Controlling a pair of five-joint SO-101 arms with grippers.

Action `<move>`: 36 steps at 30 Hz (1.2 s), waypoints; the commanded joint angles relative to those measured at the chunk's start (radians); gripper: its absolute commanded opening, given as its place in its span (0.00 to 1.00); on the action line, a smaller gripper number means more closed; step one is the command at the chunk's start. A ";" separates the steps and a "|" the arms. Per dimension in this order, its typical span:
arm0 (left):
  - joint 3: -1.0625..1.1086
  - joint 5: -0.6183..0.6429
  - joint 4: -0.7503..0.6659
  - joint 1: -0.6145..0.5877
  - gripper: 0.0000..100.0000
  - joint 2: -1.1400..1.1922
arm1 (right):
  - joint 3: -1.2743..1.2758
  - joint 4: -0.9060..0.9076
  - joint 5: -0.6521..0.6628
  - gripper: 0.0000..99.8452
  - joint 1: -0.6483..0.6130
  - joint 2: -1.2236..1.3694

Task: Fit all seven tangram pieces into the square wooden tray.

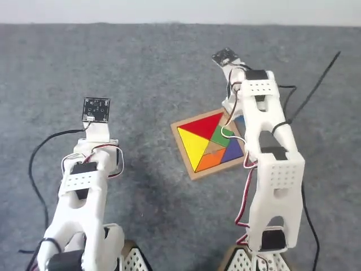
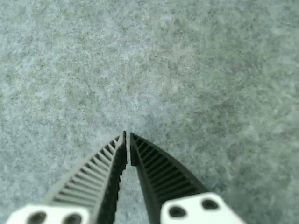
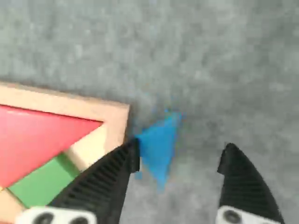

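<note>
The square wooden tray (image 1: 188, 167) lies on the grey carpet and holds a red triangle (image 1: 204, 126), a yellow triangle (image 1: 192, 145), an orange piece (image 1: 210, 162), a green piece (image 1: 219, 137) and a purple piece (image 1: 232, 154). A small blue triangle (image 3: 158, 145) lies on the carpet just outside the tray's corner (image 3: 114, 112); a sliver of blue (image 1: 240, 119) shows beside the right arm. My right gripper (image 3: 180, 156) is open around the blue triangle, one finger (image 3: 122, 163) touching its edge. My left gripper (image 2: 127, 136) is shut over bare carpet.
Grey carpet covers the table, with open room to the left of the tray and behind it. The right arm's body (image 1: 271, 164) hangs over the tray's right side. Cables (image 1: 39, 152) trail beside both arms.
</note>
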 commanded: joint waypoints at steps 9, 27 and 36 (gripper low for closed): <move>-0.013 -0.012 -0.023 0.008 0.02 0.002 | -0.031 -0.074 -0.066 0.29 -0.018 0.044; -0.013 -0.014 -0.025 0.008 0.02 0.002 | -0.048 0.139 -0.112 0.04 -0.018 0.024; -0.013 -0.014 -0.025 0.008 0.02 0.002 | -0.153 0.314 -0.127 0.04 0.005 -0.110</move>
